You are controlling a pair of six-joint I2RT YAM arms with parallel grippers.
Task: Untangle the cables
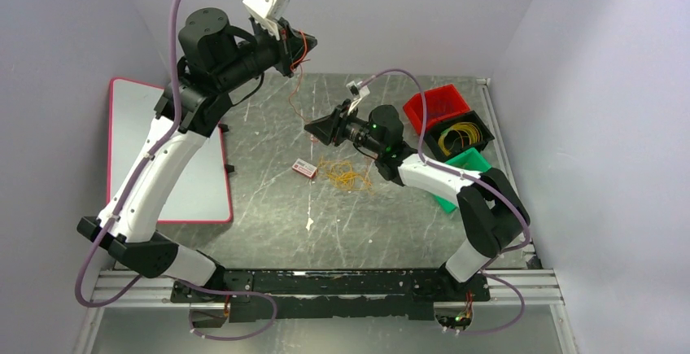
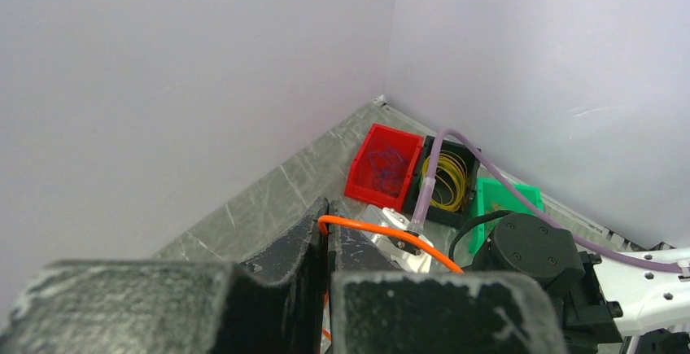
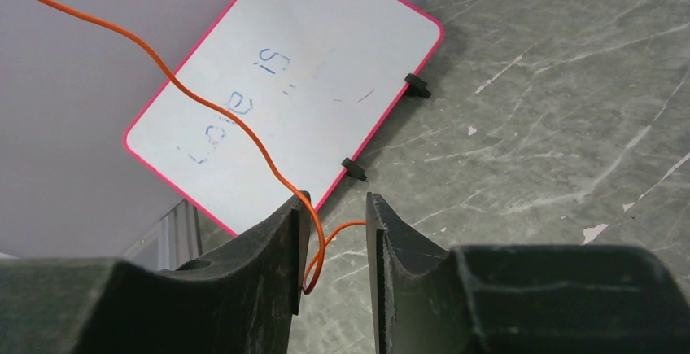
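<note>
We've got one thin orange wire strung up in the air, slanting down to a small loop at its low end. The other cables sit in a loose orange-yellow tangle, flat on the table, near its middle.

A white rectangular whiteboard with a pink border was laid flat on the left part of a grey, scratched, marble-patterned table top. Faint handwriting was seen on it, and two small black clips were fixed along its right edge. Near the far right corner a red plastic bin, a black plastic bin and a green plastic bin were set in a row. A small red-and-white box was found near the table's middle
</note>
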